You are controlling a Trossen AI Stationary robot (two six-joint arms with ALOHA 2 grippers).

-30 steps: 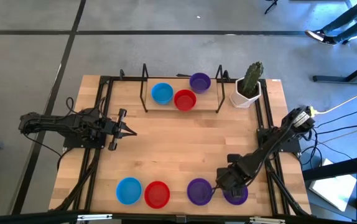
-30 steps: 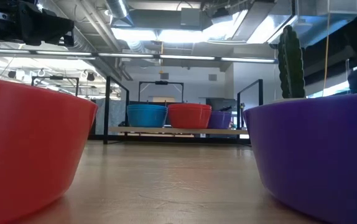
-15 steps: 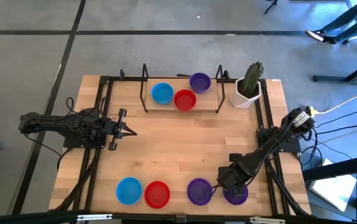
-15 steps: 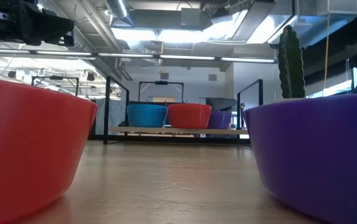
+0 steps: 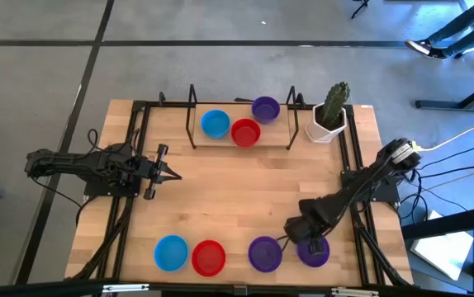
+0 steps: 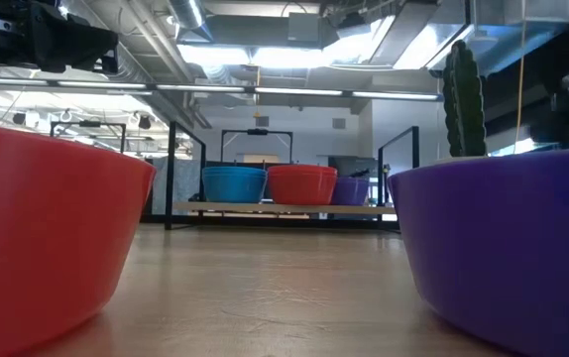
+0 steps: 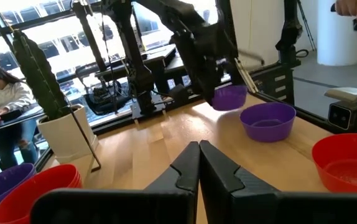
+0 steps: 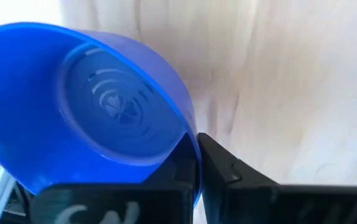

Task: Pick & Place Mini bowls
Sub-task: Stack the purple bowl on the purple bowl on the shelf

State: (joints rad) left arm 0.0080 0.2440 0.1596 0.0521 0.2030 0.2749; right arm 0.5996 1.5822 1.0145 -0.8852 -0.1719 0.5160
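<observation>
My right gripper [image 5: 300,238] is shut on a purple mini bowl [image 5: 314,251] at the table's near right; the left wrist view shows this bowl [image 7: 230,97] raised off the wood. Three more bowls stand on their bases in the near row: blue [image 5: 171,252], red [image 5: 209,257] and purple [image 5: 264,254]. A blue [image 5: 215,124], a red [image 5: 246,132] and a purple bowl [image 5: 265,108] sit on the far rack. My left gripper [image 5: 176,176] is shut and empty at the table's left middle. My right gripper holds the purple bowl by its rim [image 8: 190,132], one finger inside the bowl and one [image 8: 223,167] outside. The fingers come from above, slanting down. The bowl is lifted clear of the table and hangs tilted beside the fingers.
A white pot with a cactus [image 5: 329,122] stands at the far right beside the black rack [image 5: 293,124]. Black rails run along both table sides. In the low view the near red bowl [image 6: 47,228] and purple bowl [image 6: 503,248] fill the foreground. A person [image 7: 1,93] sits beyond the table.
My right gripper has moved a little toward the far edge and shut on the purple bowl. The bowl has come up off the table.
</observation>
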